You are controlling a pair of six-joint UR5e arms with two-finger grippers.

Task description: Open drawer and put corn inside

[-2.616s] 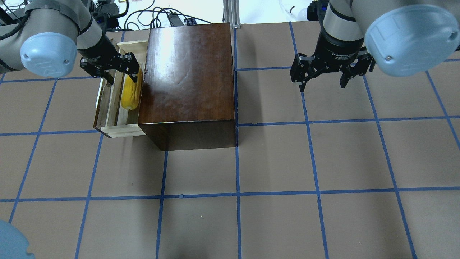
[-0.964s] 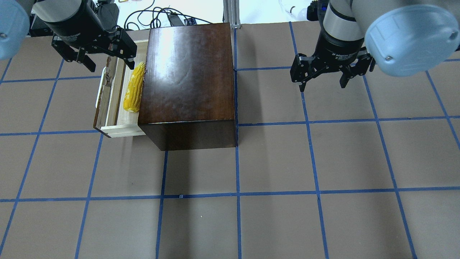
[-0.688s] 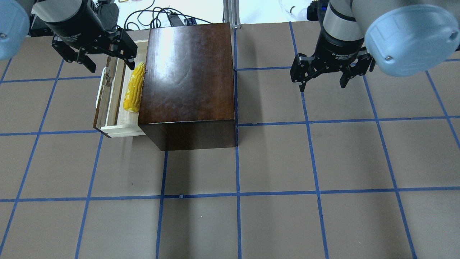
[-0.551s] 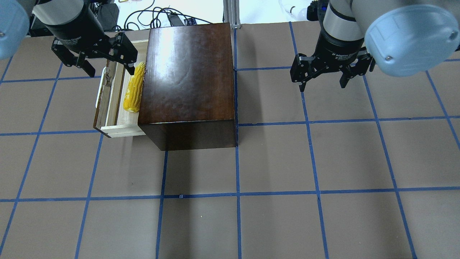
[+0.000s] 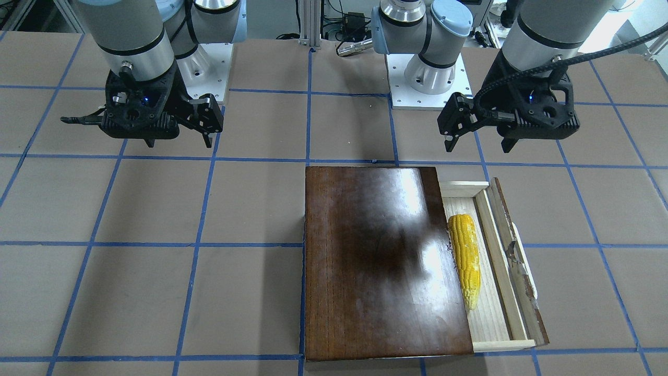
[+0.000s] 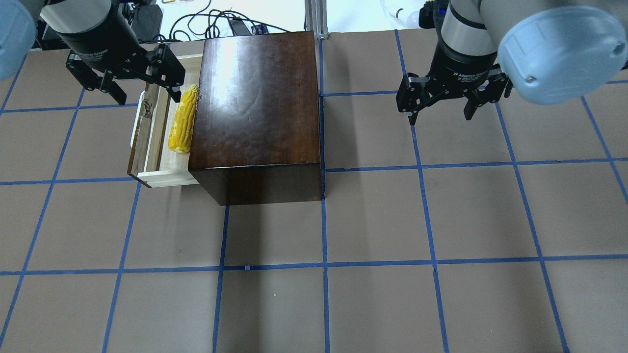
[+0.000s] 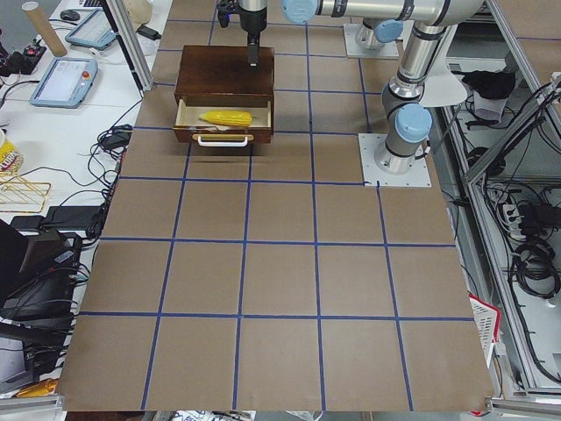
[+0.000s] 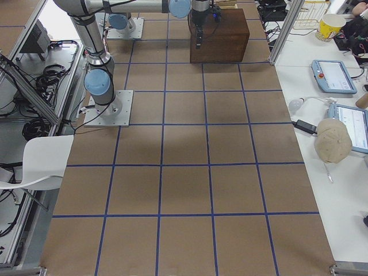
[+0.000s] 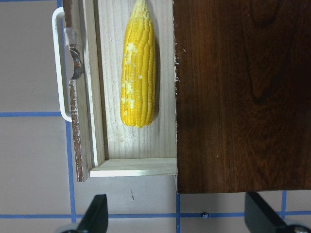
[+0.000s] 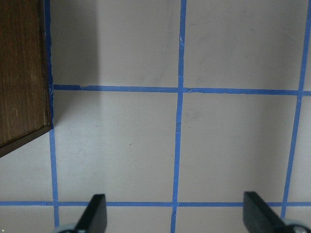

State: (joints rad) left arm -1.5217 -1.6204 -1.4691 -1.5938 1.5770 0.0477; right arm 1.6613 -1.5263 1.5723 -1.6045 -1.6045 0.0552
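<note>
The drawer (image 6: 167, 175) is pulled out of the dark-brown box (image 6: 257, 98) towards the table's left; its white handle (image 9: 59, 68) faces outward. The yellow corn (image 6: 183, 120) lies in the tray along the box's edge, also in the front view (image 5: 465, 258) and the left wrist view (image 9: 138, 82). My left gripper (image 6: 147, 98) is open and empty, raised above the drawer's far end. My right gripper (image 6: 440, 117) is open and empty, hovering above the table right of the box.
The table is brown with a blue tape grid. Cables and an aluminium post (image 6: 314, 17) lie beyond the far edge. The arm bases (image 5: 417, 78) stand on the robot's side of the table.
My left gripper, earlier low at the corn in the drawer, has risen and shifted back and left. The corn lies free in the tray. The right arm has not moved.
</note>
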